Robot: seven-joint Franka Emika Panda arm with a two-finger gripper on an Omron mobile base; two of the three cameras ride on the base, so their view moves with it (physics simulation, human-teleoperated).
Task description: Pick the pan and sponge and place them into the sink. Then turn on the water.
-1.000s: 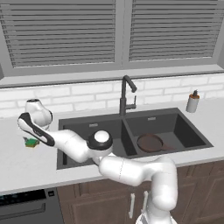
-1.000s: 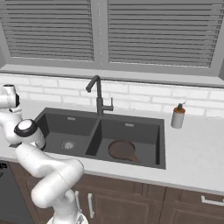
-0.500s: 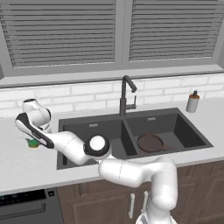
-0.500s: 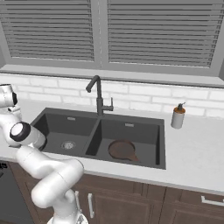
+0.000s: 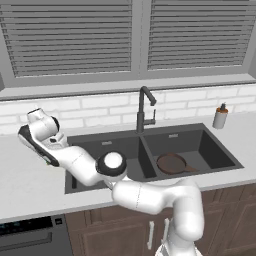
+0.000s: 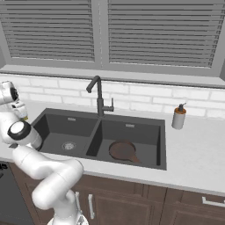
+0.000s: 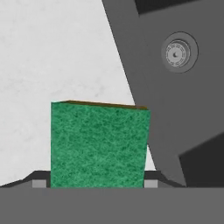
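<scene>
The green sponge (image 7: pixel 98 144) sits between my fingertips (image 7: pixel 39 183) in the hand view, with the pale counter behind it. My gripper (image 5: pixel 49 161) hangs over the counter just left of the sink (image 5: pixel 222 170), shut on the sponge. The dark brown pan (image 5: pixel 171 163) lies in the right basin, also seen as the pan (image 6: pixel 123 150) in the right base view. The left basin's silver drain (image 7: pixel 177 52) shows beside the sponge. No water is in view at the dark faucet (image 5: pixel 144 107).
A soap bottle (image 5: pixel 219 116) stands on the counter right of the sink. A white brick wall and a window with blinds rise behind the faucet (image 6: pixel 99 94). A dark appliance front (image 5: pixel 30 235) sits below the counter at the left.
The hand has carried the sponge right, toward the sink. The jaws keep the same width on the sponge.
</scene>
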